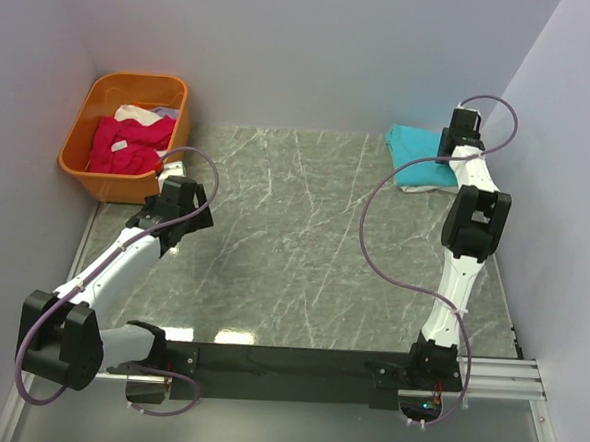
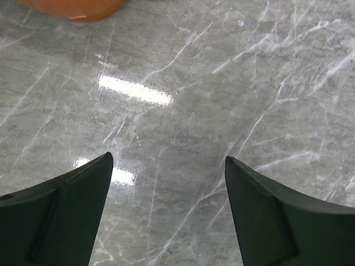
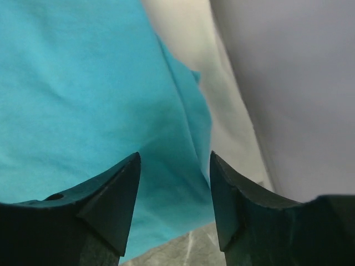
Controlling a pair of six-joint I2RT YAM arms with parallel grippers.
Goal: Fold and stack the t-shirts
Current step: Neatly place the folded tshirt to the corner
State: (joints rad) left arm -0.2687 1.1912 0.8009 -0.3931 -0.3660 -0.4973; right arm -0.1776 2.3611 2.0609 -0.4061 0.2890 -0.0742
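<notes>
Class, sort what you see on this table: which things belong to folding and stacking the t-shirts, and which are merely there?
Part of the job:
turquoise t-shirt, folded at the far right
magenta t-shirts, heaped in the basket
white cloth, behind them in the basket

Merely there:
orange plastic basket
marble table

Soft teal cloth t-shirt (image 3: pixel 83 100); glossy marble-look table (image 2: pixel 222 83).

The soft folded turquoise-teal cloth t-shirt (image 1: pixel 416 153) is plain. The crumpled magenta-pink cloth t-shirts (image 1: pixel 129 146) are plain too, inside the orange rectangular plastic basket (image 1: pixel 112 186). The flat stone-look table top (image 1: pixel 304 242) is grey-green with thin white veins.
</notes>
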